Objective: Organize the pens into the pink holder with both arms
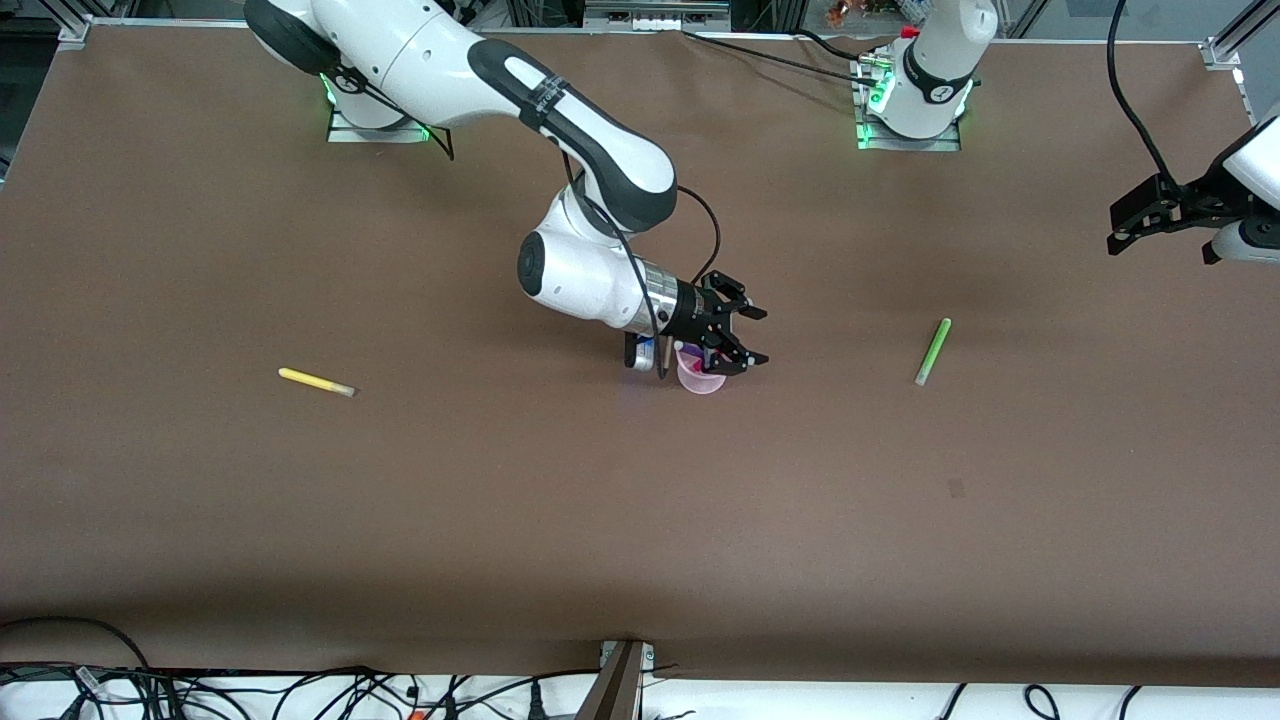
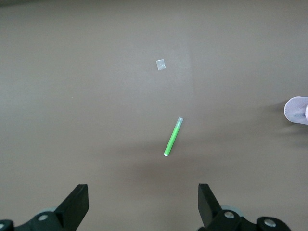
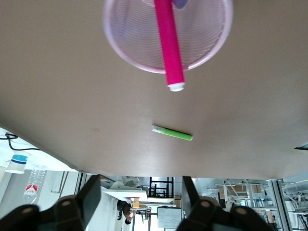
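Observation:
The pink holder [image 1: 702, 380] stands mid-table. A magenta-pink pen [image 3: 169, 43] leans in it, and a dark purple-blue pen end [image 3: 179, 4] shows at its rim. My right gripper [image 1: 760, 336] is open and empty, just above the holder, on its left-arm side. The holder fills the top of the right wrist view [image 3: 130, 43]. The yellow pen [image 1: 317, 382] lies toward the right arm's end. The light green pen [image 1: 932, 351] lies toward the left arm's end and shows in the left wrist view [image 2: 173, 137]. My left gripper [image 1: 1115, 228] is open and empty, waiting high over the table's end.
A small square mark [image 1: 957, 487] sits on the brown table [image 1: 560, 520], nearer the front camera than the green pen. Cables lie along the table's front edge. The pink holder shows at the edge of the left wrist view [image 2: 296, 109].

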Available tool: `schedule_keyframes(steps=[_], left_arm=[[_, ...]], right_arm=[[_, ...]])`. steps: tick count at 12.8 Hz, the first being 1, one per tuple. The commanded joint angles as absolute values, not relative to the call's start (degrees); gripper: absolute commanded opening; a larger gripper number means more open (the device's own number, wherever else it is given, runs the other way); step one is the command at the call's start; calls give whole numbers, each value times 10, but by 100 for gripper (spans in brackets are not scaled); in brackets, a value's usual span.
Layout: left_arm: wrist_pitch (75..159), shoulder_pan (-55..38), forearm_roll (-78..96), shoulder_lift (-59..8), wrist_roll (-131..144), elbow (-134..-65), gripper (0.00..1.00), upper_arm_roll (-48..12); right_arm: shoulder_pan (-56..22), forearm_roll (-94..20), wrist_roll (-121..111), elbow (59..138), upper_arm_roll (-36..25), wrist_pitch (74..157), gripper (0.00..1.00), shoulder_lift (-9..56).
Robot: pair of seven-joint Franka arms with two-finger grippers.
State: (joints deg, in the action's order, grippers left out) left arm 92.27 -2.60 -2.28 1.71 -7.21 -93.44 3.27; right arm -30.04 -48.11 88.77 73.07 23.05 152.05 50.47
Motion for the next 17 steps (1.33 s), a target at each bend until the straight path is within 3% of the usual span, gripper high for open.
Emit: schedule_keyframes(steps=[1, 5, 9, 14, 17], left_arm=[[913, -31, -26, 11, -69, -918, 100, 35], [913, -31, -26, 11, -69, -918, 100, 35], [912, -31, -26, 11, -69, -918, 100, 35], [909, -31, -26, 11, -69, -918, 100, 35], [909, -31, -26, 11, -69, -918, 100, 35]], right_arm=[[-266, -422, 864, 721, 235, 1449, 99, 490], [-232, -387, 754, 723, 229, 1389, 100, 444], [-169, -361, 621, 724, 225, 1272, 100, 399], [-163, -266, 464, 735, 150, 1094, 100, 311], [-163, -234, 353, 800, 86, 1035, 100, 222]])
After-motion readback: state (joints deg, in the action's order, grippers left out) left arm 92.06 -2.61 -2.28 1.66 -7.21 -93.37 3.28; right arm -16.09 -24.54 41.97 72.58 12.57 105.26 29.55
